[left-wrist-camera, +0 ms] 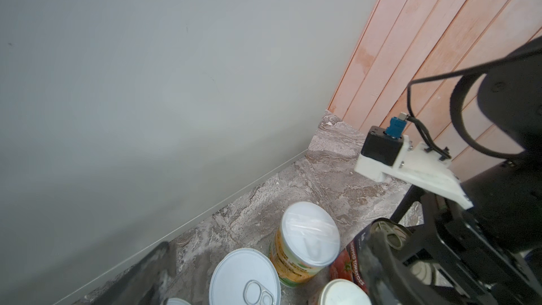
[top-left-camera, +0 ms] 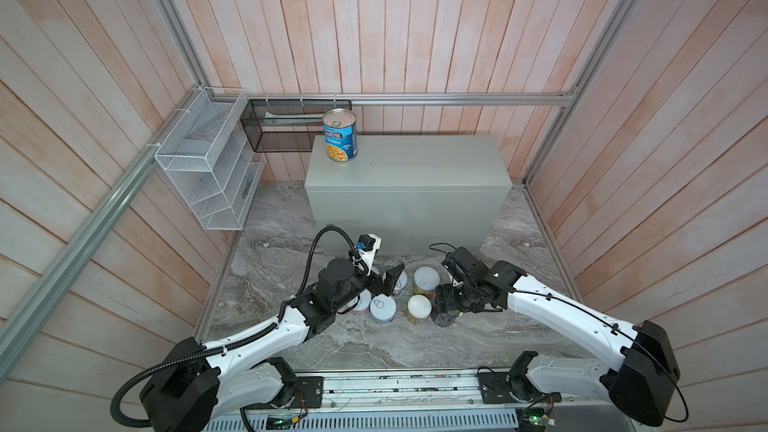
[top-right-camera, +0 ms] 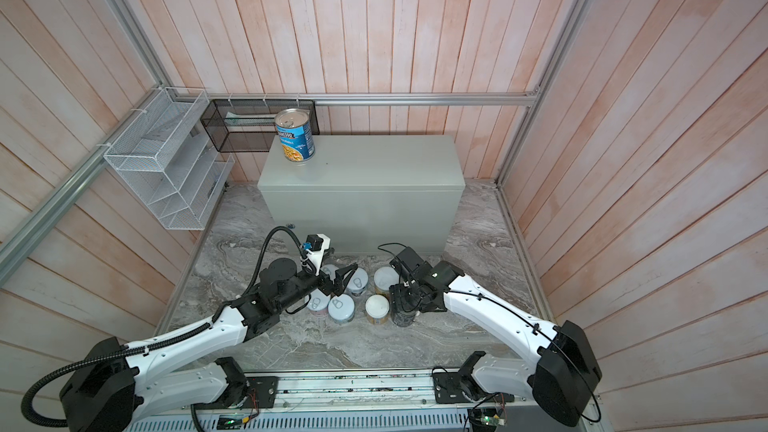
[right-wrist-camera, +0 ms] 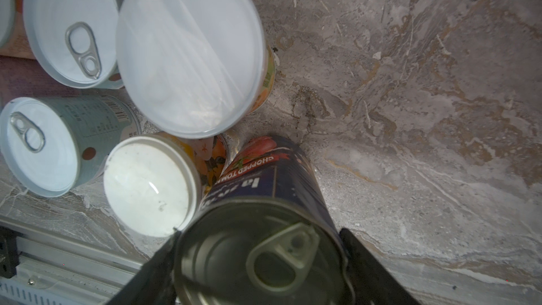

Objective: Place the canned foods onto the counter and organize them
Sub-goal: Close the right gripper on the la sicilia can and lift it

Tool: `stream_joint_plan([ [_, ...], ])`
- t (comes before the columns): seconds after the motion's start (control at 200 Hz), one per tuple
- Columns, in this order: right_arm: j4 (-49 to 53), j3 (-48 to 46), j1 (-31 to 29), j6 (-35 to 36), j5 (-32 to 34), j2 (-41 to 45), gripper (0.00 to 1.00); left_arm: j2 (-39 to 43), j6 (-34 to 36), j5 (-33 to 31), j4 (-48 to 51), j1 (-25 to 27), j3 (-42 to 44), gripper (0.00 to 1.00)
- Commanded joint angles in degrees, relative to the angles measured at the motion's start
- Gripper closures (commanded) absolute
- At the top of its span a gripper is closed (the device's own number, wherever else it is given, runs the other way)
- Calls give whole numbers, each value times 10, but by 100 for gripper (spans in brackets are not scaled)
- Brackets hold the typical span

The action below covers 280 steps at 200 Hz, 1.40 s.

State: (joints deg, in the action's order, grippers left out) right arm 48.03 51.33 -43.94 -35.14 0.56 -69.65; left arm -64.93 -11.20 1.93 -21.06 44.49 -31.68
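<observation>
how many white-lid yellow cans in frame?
2, both upright on the marble surface: one white-lidded can nearer the counter, the other beside the navy can. None apparently hidden.

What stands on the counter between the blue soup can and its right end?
Nothing: the counter right of the blue soup can is bare, in both top views.
</observation>
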Motion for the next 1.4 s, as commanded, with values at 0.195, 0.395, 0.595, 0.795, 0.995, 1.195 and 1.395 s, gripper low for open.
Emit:
stream_joint_plan([
  [0.195, -14, 15, 8, -1, 0, 38, 55, -11, 3, 23, -22, 1, 8, 0],
  [0.395, -9, 19, 23, 8, -3, 47, 56, -10, 10, 32, -24, 1, 10, 0],
  [0.595, 4, 37, 31, 19, -6, 45, 57, 2, 20, 52, -42, 1, 23, 0],
  [0.795, 27, 61, 45, 37, -5, 48, 56, 3, 23, 55, -39, 1, 22, 0],
  [0.995, 33, 66, 70, 56, -17, 53, 57, 3, 25, 58, -38, 1, 22, 0],
  [1.195, 35, 72, 93, 72, -35, 59, 57, 0, 28, 67, -43, 1, 23, 0],
  [1.395, 49, 91, 104, 85, -39, 59, 57, -6, 32, 89, -50, 1, 24, 0],
])
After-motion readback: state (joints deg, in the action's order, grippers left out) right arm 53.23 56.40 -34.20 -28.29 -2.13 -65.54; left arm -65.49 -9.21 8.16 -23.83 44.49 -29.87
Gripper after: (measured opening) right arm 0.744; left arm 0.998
